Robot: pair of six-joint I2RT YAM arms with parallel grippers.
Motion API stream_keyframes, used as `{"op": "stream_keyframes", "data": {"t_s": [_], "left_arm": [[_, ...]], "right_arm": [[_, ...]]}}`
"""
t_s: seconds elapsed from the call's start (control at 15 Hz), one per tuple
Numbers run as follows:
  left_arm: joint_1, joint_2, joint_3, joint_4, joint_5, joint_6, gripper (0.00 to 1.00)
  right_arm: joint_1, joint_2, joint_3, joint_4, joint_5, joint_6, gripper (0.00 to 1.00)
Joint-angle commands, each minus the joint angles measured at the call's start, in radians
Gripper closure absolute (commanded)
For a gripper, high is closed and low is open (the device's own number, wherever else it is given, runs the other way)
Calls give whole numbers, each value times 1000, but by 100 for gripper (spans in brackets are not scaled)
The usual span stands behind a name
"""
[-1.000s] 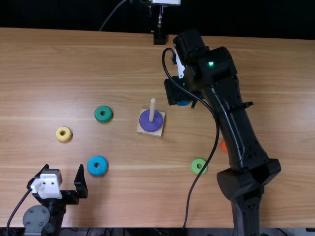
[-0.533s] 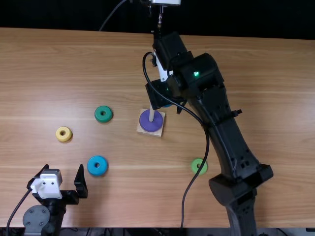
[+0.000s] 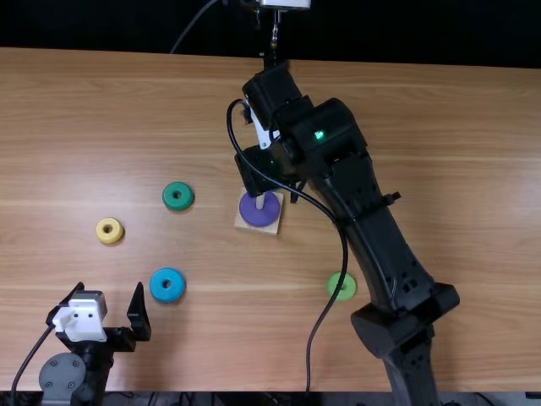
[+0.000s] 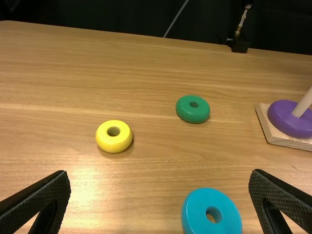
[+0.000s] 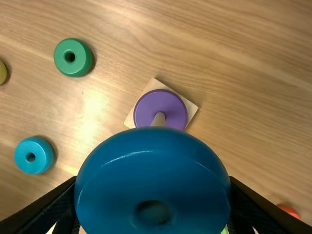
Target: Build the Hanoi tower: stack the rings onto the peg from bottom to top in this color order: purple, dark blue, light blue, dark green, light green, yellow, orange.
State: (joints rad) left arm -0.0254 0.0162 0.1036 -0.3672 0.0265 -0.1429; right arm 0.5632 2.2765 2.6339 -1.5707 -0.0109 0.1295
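The bench [image 3: 127, 118], of light brown wood, carries all the loose rings. The right arm [image 3: 363, 203] is the largest thing above it, and in the top view it crosses from the near edge toward the far side, leaning to the left. The left arm [image 3: 63, 381] is at the near left corner.

The right pincer [image 3: 260, 173] is beside the upper part of the peg and partly covers it in the top view. In the right wrist view its fingers stand apart by the width of the dark blue ring [image 5: 153, 170], which they hold between them, above the bench. The left pincer [image 3: 111, 285] is wide open and holds nothing.

The square wooden base [image 5: 191, 108] lies near the middle of the bench. The purple ring [image 3: 259, 211] is already around the peg [image 4: 305, 101], low on this base.

Among the other rings, which lie flat, the light blue ring [image 3: 167, 285] is just beside the left pincer. The dark green ring [image 3: 177, 195] is to the left of the base, well apart from it. The light green ring [image 3: 336, 286] is nearer to the near edge, on the right of the base, partly under the black cable [image 3: 309, 355] as seen from above. The yellow ring [image 3: 109, 230] is farther left. The orange ring [image 5: 290, 211] is partly visible at the edge of the right wrist view.
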Motion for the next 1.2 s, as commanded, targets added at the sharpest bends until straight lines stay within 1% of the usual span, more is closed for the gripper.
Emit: {"op": "stream_keyframes", "data": {"t_s": [0.0, 0.6, 1.13], "left_arm": [[5, -16, -104, -78, -4, 5, 0], [5, -16, -104, -78, -4, 5, 0], [5, -16, -104, -78, -4, 5, 0]], "right_arm": [[12, 34, 28, 0, -2, 1, 98], [10, 83, 31, 0, 0, -8, 98], [12, 97, 41, 0, 0, -8, 98]]}}
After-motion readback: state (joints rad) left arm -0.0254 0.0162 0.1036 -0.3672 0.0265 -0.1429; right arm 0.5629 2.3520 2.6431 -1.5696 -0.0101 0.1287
